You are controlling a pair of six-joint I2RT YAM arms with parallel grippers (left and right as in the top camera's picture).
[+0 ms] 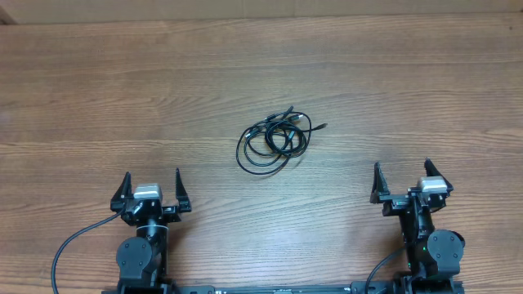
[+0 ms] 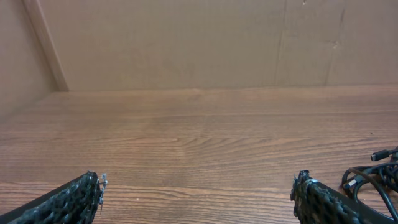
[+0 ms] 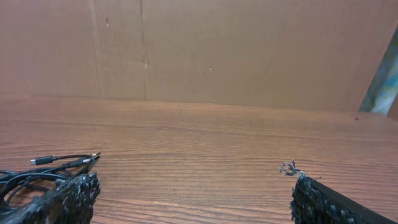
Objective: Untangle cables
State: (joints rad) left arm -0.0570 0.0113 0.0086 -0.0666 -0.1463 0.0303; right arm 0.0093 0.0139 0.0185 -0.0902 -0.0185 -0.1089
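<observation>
The table [image 1: 261,65] is wood or a wood-look laminate, brown with long straight grain, smooth with only a soft sheen. The wall [image 2: 186,43] behind it looks like matt brown cardboard with creases. The cables [image 1: 274,140] have a smooth black jacket, faintly glossy like rubber or plastic, with plug ends that glint like bare metal, while the pads [image 2: 68,202] of the left gripper [image 1: 153,175] and right gripper [image 1: 401,166] are black, matt and rough, pitted and frayed at the tips.
</observation>
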